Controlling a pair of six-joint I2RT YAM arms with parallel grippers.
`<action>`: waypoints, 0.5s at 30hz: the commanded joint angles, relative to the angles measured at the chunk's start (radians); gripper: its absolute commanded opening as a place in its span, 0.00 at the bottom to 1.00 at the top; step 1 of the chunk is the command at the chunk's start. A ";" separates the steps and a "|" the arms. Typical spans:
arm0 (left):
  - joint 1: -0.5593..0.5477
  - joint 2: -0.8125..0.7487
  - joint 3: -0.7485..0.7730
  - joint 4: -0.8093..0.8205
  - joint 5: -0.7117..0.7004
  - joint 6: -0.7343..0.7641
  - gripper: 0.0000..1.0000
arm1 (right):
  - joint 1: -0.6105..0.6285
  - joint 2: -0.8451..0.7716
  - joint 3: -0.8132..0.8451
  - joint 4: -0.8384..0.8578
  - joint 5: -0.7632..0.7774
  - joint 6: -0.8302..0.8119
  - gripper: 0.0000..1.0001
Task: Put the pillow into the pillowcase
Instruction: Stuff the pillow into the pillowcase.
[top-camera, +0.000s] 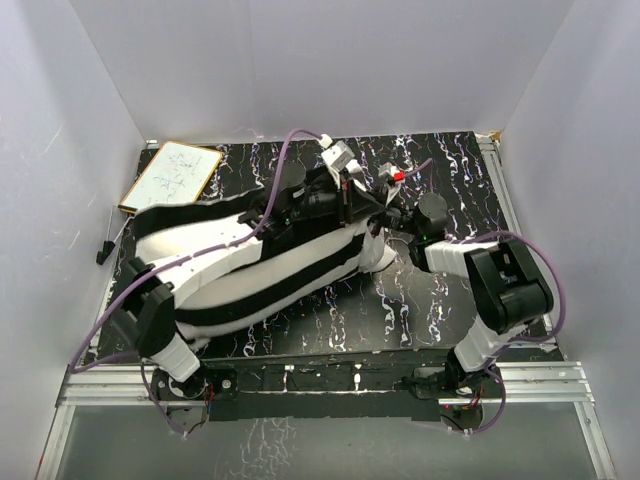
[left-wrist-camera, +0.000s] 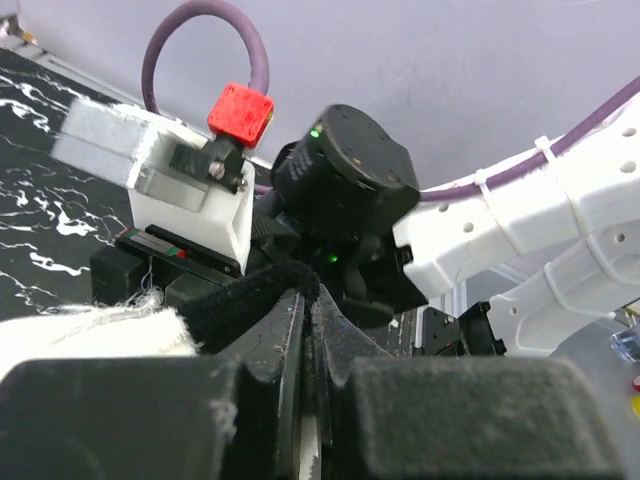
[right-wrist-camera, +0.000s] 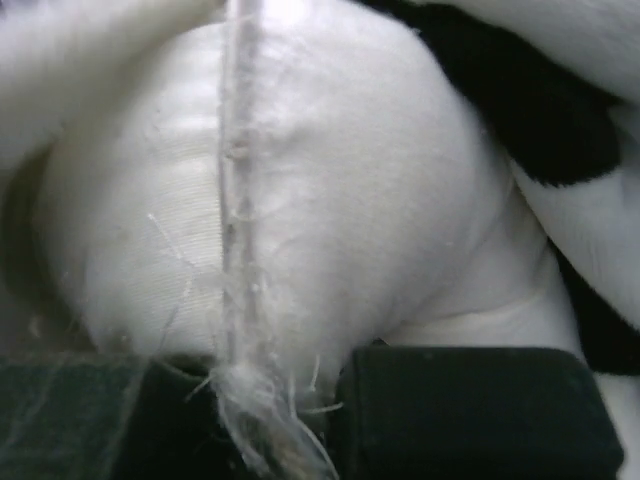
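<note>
Seen from above, a black marbled table (top-camera: 420, 320) carries the pillowcase (top-camera: 270, 265), a wide black-and-white striped sleeve. It lies slantwise from the table's left edge toward the middle. The sleeve looks plump, so most of the pillow (right-wrist-camera: 330, 200) seems to be inside already. A plain white end bulges out of the sleeve's mouth near the middle of the table, a little toward the far edge. A small whiteboard (top-camera: 172, 177) rests in the far left corner.

The left gripper (left-wrist-camera: 303, 335) is closed tight on a fold of the pillowcase's black, fuzzy hem at the mouth. White fabric lies just beside it. The right gripper (right-wrist-camera: 245, 405) sits at the exposed pillow corner, with one dark pad on each side of a frayed, stitched seam. The view is very close and soft, so I cannot tell whether the pads are actually pinching that seam or only standing around it.

The pillow is likely light, soft and springy. It will squash under pressure and bulge back, so pushing on its middle would do little. The seamed corner is the firmest place to take hold. The pillowcase is thin and limp and would bunch or slip easily. It is best held by its hem so the mouth can be drawn over the last white corner.
</note>
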 joint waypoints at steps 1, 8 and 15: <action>-0.028 0.117 0.092 0.186 0.139 -0.079 0.00 | 0.083 0.089 0.036 0.529 0.095 0.596 0.08; 0.101 0.387 0.449 0.283 0.218 -0.257 0.00 | 0.043 0.030 0.052 0.576 0.167 0.746 0.08; 0.134 0.819 1.375 0.041 0.209 -0.321 0.00 | -0.174 -0.006 0.283 0.613 0.075 0.848 0.08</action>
